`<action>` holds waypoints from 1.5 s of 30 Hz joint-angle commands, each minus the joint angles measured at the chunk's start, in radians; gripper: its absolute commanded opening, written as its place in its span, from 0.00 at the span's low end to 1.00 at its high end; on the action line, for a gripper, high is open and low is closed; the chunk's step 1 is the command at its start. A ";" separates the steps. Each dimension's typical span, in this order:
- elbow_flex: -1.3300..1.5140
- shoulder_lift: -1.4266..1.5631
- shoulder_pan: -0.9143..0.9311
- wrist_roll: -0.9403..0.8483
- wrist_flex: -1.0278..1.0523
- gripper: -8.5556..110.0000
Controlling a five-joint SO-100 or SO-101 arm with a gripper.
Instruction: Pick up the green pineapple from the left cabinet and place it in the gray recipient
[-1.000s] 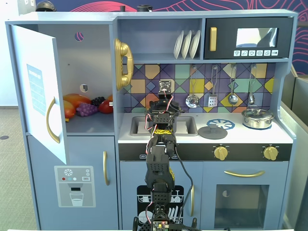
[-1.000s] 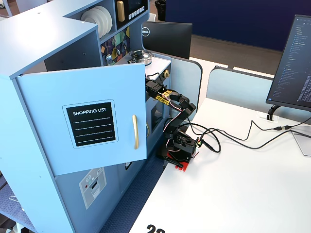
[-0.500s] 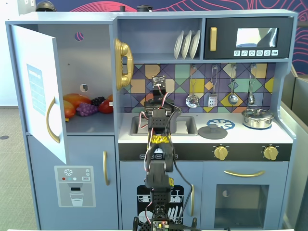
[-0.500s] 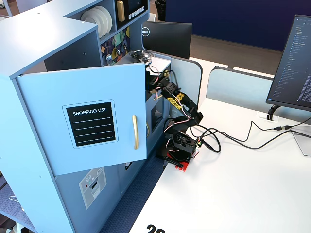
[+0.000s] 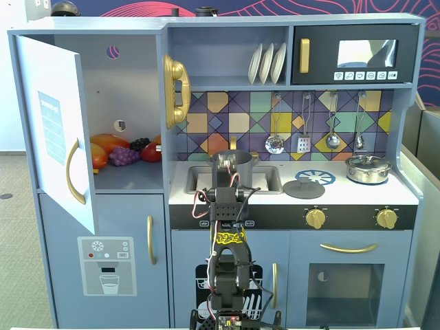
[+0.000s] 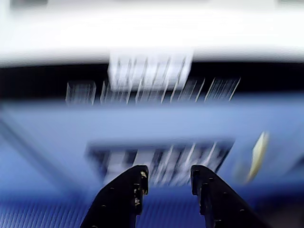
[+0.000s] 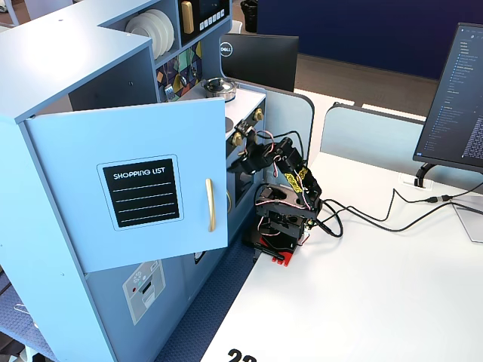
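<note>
Fingers (image 6: 124,199): parted by a narrow gap, holding nothing
Green pineapple: not seen in any view; perhaps hidden behind the fruit or down in the pot
Gray recipient (image 5: 232,162): in the sink, back of the worktop
Left cabinet (image 5: 130,82): door open, purple grapes (image 5: 124,156) on the shelf
Step done well: probably lift clear of the worktop's front edge, then confirm the pineapple before reaching
Views: wrist blurred, shows the finger gap; front fixed shows the shelf, side fixed only the door (image 7: 136,188)

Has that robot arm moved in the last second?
Yes. The arm has folded down and back from the sink; the gray pot now shows behind it.
</note>
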 commanded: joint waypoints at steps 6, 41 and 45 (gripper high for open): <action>0.502 0.060 -0.026 0.184 -0.189 0.07; 0.845 0.212 0.049 0.063 0.058 0.11; 0.845 0.212 0.049 0.063 0.058 0.11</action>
